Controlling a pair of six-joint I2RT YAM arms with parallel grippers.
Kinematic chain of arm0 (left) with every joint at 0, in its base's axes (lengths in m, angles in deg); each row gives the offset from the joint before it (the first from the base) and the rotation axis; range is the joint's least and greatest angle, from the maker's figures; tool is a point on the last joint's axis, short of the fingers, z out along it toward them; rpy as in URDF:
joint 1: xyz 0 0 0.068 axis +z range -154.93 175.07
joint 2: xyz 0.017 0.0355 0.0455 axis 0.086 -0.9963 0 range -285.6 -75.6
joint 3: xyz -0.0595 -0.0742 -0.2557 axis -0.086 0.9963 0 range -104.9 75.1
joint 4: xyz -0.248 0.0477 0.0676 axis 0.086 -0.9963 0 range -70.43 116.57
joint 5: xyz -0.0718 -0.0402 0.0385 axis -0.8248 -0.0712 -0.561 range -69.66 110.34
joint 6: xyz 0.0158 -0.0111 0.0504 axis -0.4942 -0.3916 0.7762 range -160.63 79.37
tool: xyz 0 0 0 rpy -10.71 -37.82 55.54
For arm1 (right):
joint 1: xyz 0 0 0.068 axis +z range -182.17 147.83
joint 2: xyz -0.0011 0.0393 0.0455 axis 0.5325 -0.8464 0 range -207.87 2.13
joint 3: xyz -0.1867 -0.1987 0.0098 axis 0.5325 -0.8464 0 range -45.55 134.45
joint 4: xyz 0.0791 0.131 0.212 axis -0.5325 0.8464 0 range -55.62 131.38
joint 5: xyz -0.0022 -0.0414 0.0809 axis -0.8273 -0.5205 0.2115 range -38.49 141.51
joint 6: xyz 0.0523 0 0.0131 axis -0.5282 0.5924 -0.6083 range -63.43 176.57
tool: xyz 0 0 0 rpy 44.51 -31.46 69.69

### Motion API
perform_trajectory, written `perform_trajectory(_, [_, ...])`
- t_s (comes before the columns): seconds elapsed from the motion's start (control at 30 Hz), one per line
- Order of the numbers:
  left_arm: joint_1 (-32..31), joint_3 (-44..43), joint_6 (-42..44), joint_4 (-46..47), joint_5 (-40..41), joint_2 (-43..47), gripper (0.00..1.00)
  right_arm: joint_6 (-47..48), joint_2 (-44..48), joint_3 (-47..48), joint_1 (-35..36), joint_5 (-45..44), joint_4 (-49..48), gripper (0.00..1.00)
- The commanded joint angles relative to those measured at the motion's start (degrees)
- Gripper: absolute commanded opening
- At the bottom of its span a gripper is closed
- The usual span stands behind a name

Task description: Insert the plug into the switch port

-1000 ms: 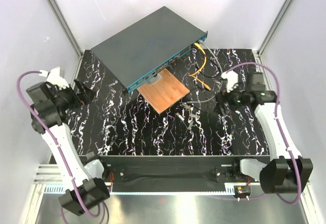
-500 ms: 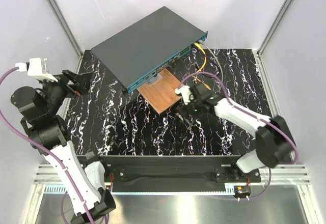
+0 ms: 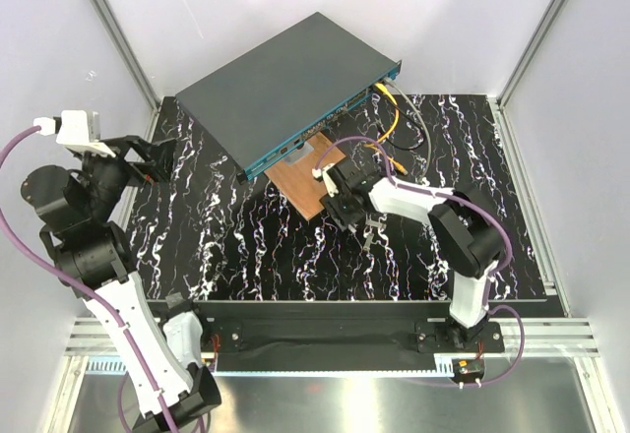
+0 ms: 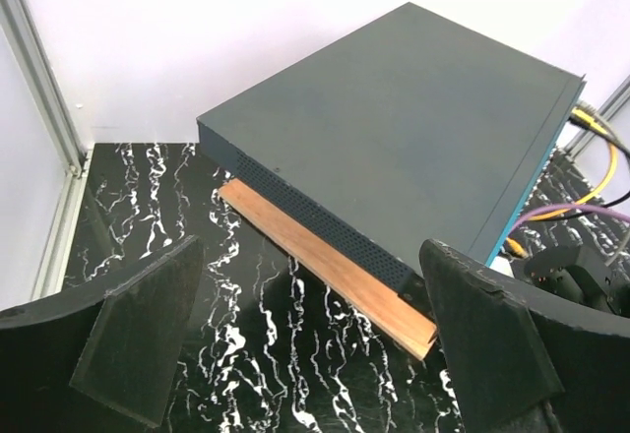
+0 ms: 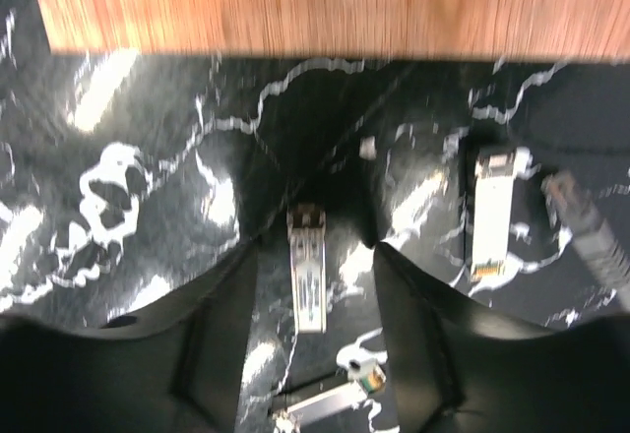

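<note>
- The table has a black top with white marble veins, and all things stand on it.
- A wide, flat, dark grey-green metal box lies at the far side, turned at an angle. Its teal front face looks toward the right arm.
- A copper-brown square plate lies flat on the table, partly under the front of the box.
- The left gripper hangs at the left edge, well apart from the box. Its two fingers are spread wide and nothing is between them.
- The right gripper is low over the table, just beside the near edge of the plate. Its jaws stand apart, one on each side of the plug, and a small gap shows on both sides.
- A yellow cable and a grey cable come out of the right end of the front face.
- The plug, a small silver piece, lies flat on the table between the right fingers, its length pointing toward the plate.
- A second silver piece lies to its right, and a third silver piece lies nearer to the wrist.
- The switch port is one of the small dark sockets in a row along the teal face.
</note>
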Motion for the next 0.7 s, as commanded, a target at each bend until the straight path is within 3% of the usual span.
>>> perform_trajectory(0.0, [-0.4,0.7,2.6,0.1,1.4,-0.2,0.98,-1.2,-1.5,4.0,0.5,-1.3,-1.7,0.55])
perform_trajectory(0.3, [-1.4,0.4,4.2,0.3,2.3,-1.4,0.98,-2.6,-4.6,4.5,0.6,-1.2,1.7,0.38])
perform_trajectory(0.4, [-2.6,-0.8,5.8,-0.3,3.1,-2.3,0.98,-3.0,-4.4,4.8,0.6,0.2,4.1,0.2])
perform_trajectory(0.43, [-3.1,-1.2,7.2,-0.9,3.5,-2.7,0.98,-2.9,-4.1,5.2,0.6,0.6,5.6,0.05])
perform_trajectory(0.47, [-3.8,-1.8,8.1,-1.3,4.5,-3.6,0.98,-2.8,-3.2,5.3,0.4,0.8,6.4,0.0])
perform_trajectory(0.6, [-10.3,-6.4,13.4,-2.7,9.8,-6.3,0.98,-3.3,7.0,4.5,-2.9,4.8,8.7,0.0])
perform_trajectory(0.67, [-15.2,-9.5,17.1,-3.4,13.8,-8.3,0.97,-4.3,12.8,5.6,-9.2,10.0,11.4,0.0])
